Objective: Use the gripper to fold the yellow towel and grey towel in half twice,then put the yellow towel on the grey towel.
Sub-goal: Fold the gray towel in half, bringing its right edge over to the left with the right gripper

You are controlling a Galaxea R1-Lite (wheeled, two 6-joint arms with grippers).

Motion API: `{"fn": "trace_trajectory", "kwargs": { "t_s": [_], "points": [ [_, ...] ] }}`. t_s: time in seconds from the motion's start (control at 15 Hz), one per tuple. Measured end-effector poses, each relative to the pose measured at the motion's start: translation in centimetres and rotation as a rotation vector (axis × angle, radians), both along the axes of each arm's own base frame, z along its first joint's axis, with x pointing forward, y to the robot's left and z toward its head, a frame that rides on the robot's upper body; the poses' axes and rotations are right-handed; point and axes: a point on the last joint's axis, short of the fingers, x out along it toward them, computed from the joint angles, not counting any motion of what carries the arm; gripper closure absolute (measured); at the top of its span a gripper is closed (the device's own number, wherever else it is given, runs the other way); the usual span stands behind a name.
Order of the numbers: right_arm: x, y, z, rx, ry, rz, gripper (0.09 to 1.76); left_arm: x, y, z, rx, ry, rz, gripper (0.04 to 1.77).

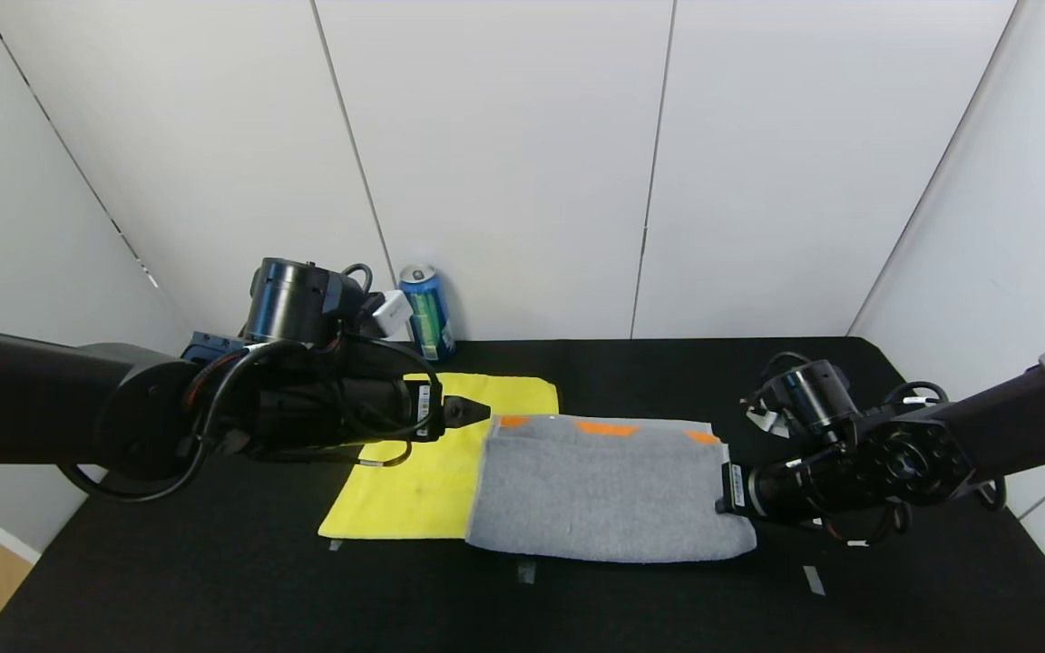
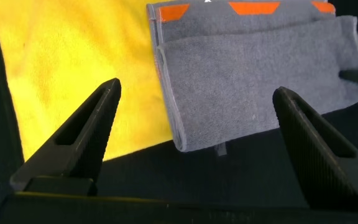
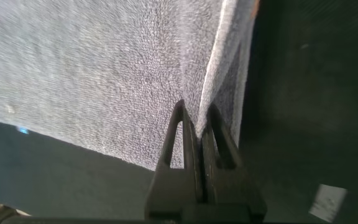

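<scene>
The grey towel [image 1: 604,490] lies folded on the black table, its orange patches along the far edge. Its left part overlaps the yellow towel [image 1: 414,490], which lies flat to its left. My right gripper [image 1: 724,490] is at the grey towel's right edge, low on the table. In the right wrist view this gripper [image 3: 196,106] is shut on the hem of the grey towel [image 3: 104,68]. My left gripper [image 1: 473,411] hovers open above the yellow towel, next to the grey towel's left edge. Its wrist view shows the left gripper [image 2: 197,90] with nothing between its fingers, over the yellow towel [image 2: 61,56] and the grey towel [image 2: 247,74].
A blue can [image 1: 425,311] stands at the back of the table [image 1: 214,580] against the white wall, behind my left arm. Small grey tape marks [image 1: 527,571] sit on the table near the front. White walls close in the sides.
</scene>
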Motion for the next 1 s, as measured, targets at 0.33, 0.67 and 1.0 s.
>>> {"fn": "trace_trajectory", "kwargs": {
  "t_s": [0.33, 0.67, 1.0],
  "points": [
    [-0.1, -3.3, 2.4, -0.007, -0.044, -0.054, 1.71, 0.0, 0.0, 0.0, 0.0, 0.001, 0.0, 0.09],
    [-0.1, -6.5, 3.7, -0.034, -0.073, -0.101, 1.71, 0.0, 0.0, 0.0, 0.0, 0.001, -0.001, 0.09],
    [0.0, -10.5, 4.1, -0.066, -0.092, -0.166, 1.71, 0.0, 0.0, 0.0, 0.0, 0.0, 0.001, 0.09]
  ]
}}
